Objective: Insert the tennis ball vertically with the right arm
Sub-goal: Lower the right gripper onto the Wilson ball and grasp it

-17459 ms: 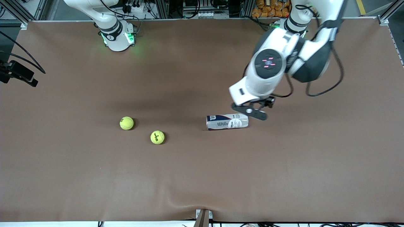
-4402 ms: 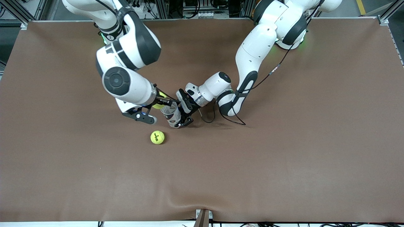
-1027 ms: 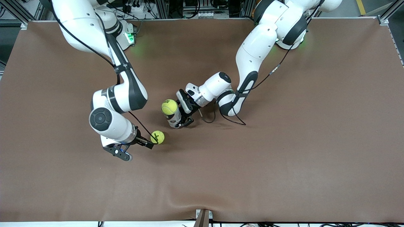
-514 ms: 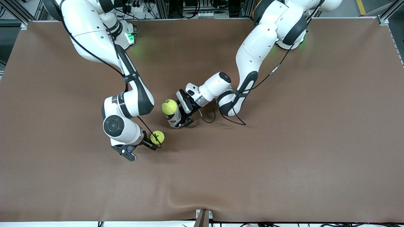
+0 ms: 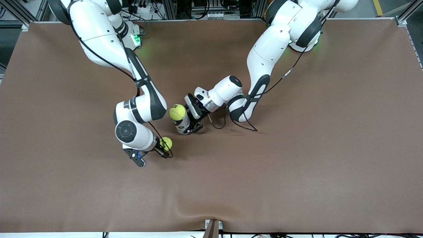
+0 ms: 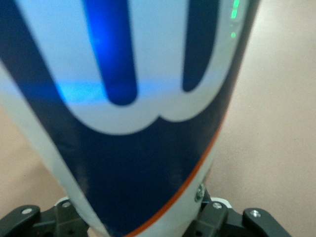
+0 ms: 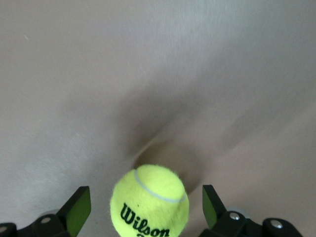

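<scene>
One yellow tennis ball [image 5: 167, 142] [image 7: 150, 202] lies on the brown table, nearer the front camera than the can. My right gripper [image 5: 164, 148] [image 7: 146, 209] is low at the ball and open; its fingers [image 7: 79, 211] stand on either side of the ball with gaps showing. The Wilson can [image 5: 181, 124] [image 6: 138, 98] stands upright, slightly tilted, with a second tennis ball [image 5: 177, 112] sitting in its open top. My left gripper [image 5: 191, 119] is shut on the can from the side, low on its wall.
The brown mat [image 5: 297, 158] covers the whole table. The left arm's wrist and a loose cable [image 5: 244, 122] lie low on the table beside the can, toward the left arm's end.
The right arm has swung toward the can's side and its open gripper has come down around the ball on the table. The left arm and the can have moved too, and the can now stands upright instead of lying on its side.
</scene>
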`<state>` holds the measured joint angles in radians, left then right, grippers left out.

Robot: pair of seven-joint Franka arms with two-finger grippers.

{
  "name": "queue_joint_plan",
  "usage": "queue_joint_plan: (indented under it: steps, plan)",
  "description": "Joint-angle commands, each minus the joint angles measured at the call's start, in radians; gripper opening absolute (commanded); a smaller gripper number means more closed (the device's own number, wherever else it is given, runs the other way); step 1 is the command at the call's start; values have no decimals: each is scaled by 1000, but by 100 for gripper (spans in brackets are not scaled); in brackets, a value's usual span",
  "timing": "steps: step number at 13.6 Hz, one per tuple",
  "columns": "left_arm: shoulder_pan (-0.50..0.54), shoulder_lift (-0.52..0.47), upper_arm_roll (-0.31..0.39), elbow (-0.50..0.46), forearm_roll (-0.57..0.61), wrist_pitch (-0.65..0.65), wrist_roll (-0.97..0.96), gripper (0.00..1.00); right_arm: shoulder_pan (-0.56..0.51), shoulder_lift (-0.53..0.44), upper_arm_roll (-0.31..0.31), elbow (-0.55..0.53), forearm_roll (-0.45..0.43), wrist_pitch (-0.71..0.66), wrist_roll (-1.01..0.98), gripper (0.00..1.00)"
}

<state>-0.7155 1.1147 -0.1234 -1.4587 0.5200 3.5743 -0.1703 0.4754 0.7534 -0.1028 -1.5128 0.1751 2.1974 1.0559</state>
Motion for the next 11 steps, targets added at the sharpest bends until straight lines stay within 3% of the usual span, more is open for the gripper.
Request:
queue_joint_plan:
  steps: [1,4,5,6,7,9,11]
  plan:
    - [16,-21,10,-48,28,-20,-3,78,9,18,-3,6,12,-22,21,100]
    - [18,-21,10,-49,28,-20,-2,78,9,20,-3,6,12,-42,19,100]
    - [18,-21,10,-49,28,-22,-5,78,9,21,-3,6,12,-41,21,92]
    - [18,-22,10,-54,28,-20,-3,78,11,20,-3,8,12,-41,21,44]
    - [19,-21,10,-57,29,-20,-3,78,14,20,-3,8,12,-41,19,19]
    - [18,-22,10,-61,29,-20,-2,78,19,20,-3,8,12,-39,21,2]
    - [19,-26,10,-71,29,-20,-1,78,12,18,-3,11,12,-41,21,0]
